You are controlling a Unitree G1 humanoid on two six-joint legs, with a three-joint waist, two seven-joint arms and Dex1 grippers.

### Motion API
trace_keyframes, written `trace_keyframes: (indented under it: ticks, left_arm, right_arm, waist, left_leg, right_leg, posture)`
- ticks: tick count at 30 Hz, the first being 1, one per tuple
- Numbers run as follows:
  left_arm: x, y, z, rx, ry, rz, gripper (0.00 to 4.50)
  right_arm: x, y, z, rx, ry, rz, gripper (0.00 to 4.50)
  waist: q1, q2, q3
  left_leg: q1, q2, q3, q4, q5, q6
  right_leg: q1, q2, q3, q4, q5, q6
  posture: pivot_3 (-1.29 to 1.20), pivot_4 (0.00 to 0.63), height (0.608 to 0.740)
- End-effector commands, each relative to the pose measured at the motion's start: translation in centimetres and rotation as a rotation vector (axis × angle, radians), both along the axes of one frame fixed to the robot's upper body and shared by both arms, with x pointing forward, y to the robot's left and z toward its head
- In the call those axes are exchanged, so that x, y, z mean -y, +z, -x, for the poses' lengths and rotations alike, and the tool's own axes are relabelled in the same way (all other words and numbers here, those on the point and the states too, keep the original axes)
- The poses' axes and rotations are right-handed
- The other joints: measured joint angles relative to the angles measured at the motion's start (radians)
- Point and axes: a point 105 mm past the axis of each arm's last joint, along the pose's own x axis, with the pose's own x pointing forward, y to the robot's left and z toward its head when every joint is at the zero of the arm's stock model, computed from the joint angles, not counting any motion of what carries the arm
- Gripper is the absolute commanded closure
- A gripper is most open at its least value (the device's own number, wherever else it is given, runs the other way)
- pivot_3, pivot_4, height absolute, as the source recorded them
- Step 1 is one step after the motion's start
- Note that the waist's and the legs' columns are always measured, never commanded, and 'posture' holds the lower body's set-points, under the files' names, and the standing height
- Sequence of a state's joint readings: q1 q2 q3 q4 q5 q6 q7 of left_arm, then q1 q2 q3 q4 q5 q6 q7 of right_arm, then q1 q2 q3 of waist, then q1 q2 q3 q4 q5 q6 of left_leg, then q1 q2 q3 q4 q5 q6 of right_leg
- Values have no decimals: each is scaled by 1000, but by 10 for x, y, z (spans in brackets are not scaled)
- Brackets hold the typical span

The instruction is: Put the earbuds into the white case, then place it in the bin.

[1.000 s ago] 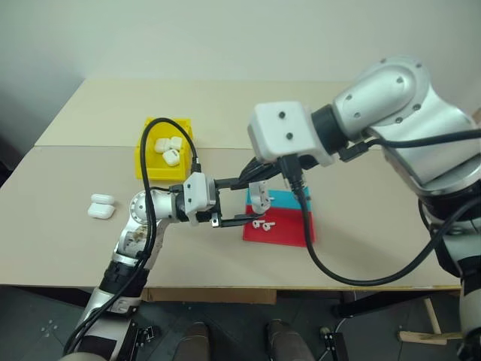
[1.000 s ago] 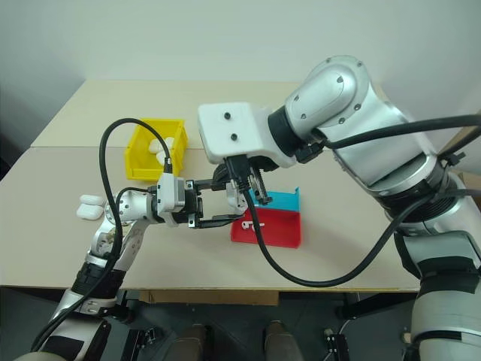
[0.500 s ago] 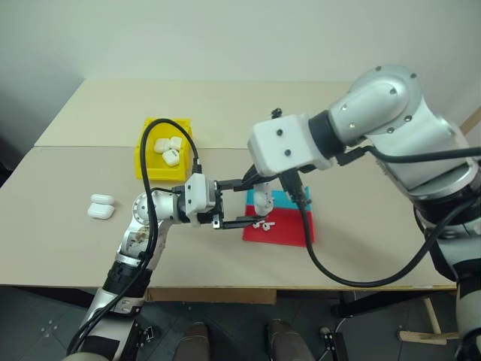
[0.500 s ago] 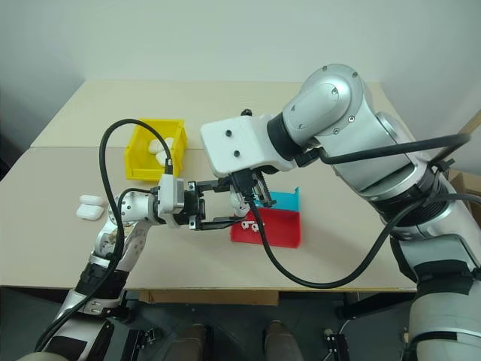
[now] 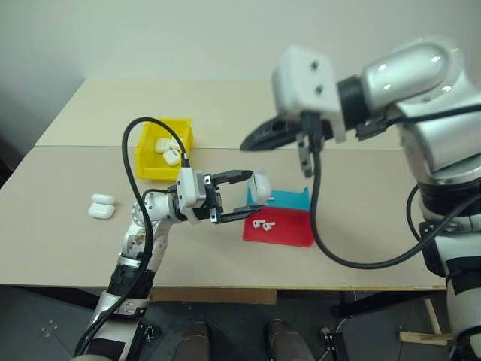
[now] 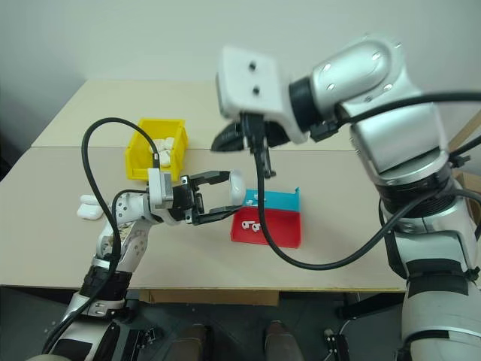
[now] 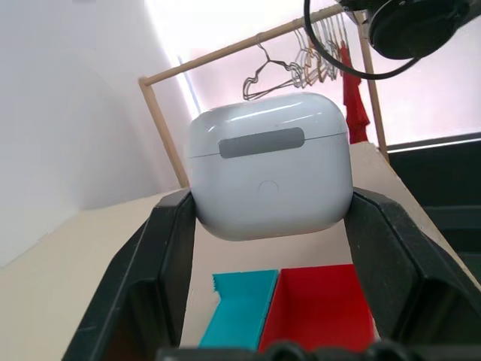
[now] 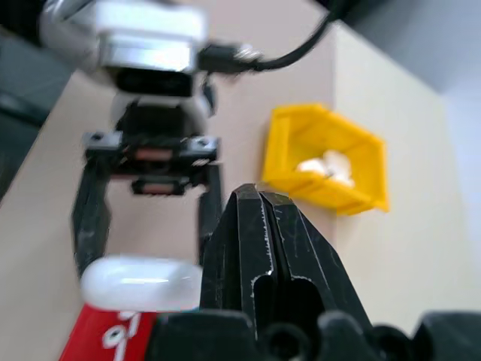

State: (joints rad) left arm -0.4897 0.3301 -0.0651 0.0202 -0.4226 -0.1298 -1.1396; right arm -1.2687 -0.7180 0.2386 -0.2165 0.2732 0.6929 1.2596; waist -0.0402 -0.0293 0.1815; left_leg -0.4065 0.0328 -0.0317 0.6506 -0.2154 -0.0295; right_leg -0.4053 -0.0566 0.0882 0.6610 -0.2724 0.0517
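Rising clear of the left end effector (image 5: 242, 196) since a second ago, right end effector (image 5: 249, 143) now hovering above, fingers pressed together and empty; left one pinching the white case (image 5: 258, 187), lid closed, above the bench (image 5: 361, 218) beside the red-and-blue tray (image 5: 289, 233); two earbuds (image 5: 263, 223) lying loose on the red half; several cases sitting in the yellow bin (image 5: 146, 162); judging this case as awaiting binning.
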Motion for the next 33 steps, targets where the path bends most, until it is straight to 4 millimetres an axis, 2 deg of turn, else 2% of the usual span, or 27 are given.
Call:
trace_keyframes:
  ticks: [1,6,10,14,18,24,33]
  left_arm:
    - [-8,18,4,23,65,86,1780]
    - [-25,30,-2,21,252,130,1780]
    - [-58,44,-29,26,615,160,1780]
    - [-89,54,-54,21,913,249,1780]
    - [-116,53,-78,11,1170,276,1780]
    - [-135,34,-110,-33,1368,160,1780]
    - [-131,10,-146,-205,1412,82,1780]
  right_arm:
    - [17,16,3,75,-49,-158,4481]
    - [41,-1,-1,44,-179,-292,4481]
    - [64,-38,-3,-68,-340,-334,4481]
    - [76,-60,-4,-135,-428,-356,4481]
    - [87,-73,-11,-178,-507,-363,4481]
    - [94,-84,-19,-200,-576,-342,4481]
    - [92,-91,-16,-210,-592,-319,4481]
  waist:
    - [3,0,0]
    - [4,0,0]
    - [5,0,0]
    - [4,-1,0]
    - [7,-1,0]
    - [9,-1,0]
    - [23,-1,0]
  left_leg:
    - [0,0,-1,0,0,0]
    - [0,-1,-1,0,0,0]
    - [0,-1,-2,0,0,0]
    - [0,-1,-1,1,0,0]
    - [0,-2,-2,1,0,0]
    - [0,-2,-2,0,0,0]
    - [-1,-2,-2,0,0,0]
  right_leg:
    - [0,0,0,0,0,0]
    - [0,-1,0,0,0,0]
    - [1,0,-1,1,0,0]
    - [1,0,0,1,0,0]
    - [2,0,-1,0,0,0]
    - [1,0,-1,0,0,0]
    - [1,-1,-1,-1,0,0]
  posture:
    - [0,150,740]
    - [0,150,740]
    - [0,150,740]
    - [0,150,740]
    - [0,150,740]
    - [0,150,740]
    - [0,150,740]
